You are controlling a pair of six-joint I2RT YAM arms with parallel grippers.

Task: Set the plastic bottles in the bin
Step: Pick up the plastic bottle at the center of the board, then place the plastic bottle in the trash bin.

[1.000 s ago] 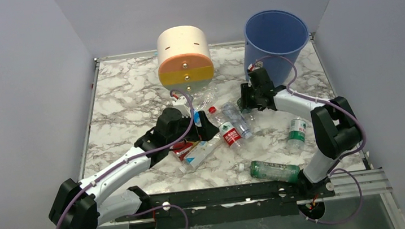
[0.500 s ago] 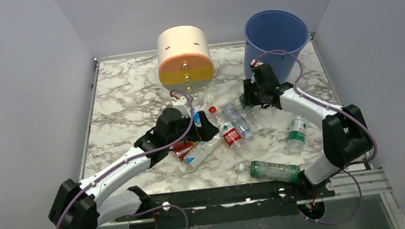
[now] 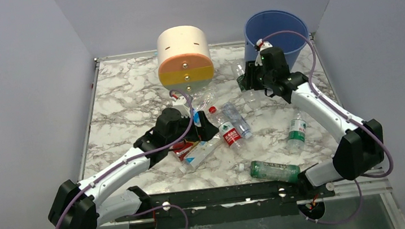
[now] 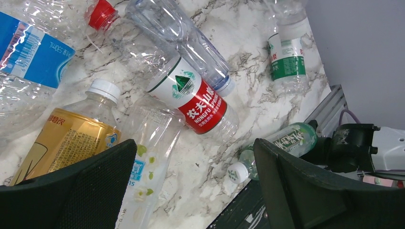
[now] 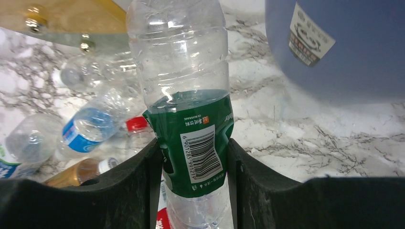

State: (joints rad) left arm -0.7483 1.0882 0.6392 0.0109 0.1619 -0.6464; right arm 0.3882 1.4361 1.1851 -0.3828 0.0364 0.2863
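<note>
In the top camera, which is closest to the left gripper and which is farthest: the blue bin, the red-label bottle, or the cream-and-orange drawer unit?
From the left gripper:
1. red-label bottle, lying just to its right.
2. cream-and-orange drawer unit, farther back on the table.
3. blue bin, in the back right corner.

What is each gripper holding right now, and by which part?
The right gripper clamps a clear bottle at its green label, mid-body. The left gripper is open, holding nothing.
</note>
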